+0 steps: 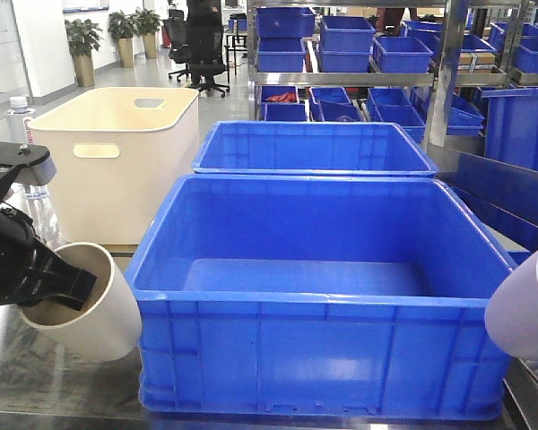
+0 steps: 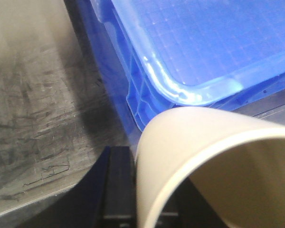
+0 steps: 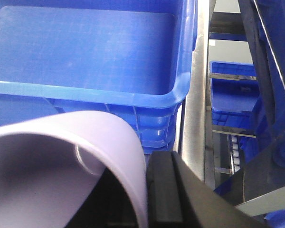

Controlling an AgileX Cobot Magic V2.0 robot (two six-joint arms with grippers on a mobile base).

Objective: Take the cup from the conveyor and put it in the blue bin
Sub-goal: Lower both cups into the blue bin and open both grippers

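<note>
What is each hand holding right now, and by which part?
Left hand: cream cup, pinched at the rim wall, one finger inside. Right hand: lavender cup, also gripped at its rim.

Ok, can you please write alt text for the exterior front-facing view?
The left end effector holds a tilted cream cup by its rim, just left of the large blue bin. A lavender cup shows at the right edge; a cream tub and a second blue crate stand behind.

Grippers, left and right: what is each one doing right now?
Left gripper: closed on the cream cup.
Right gripper: closed on the lilac cup.
</note>
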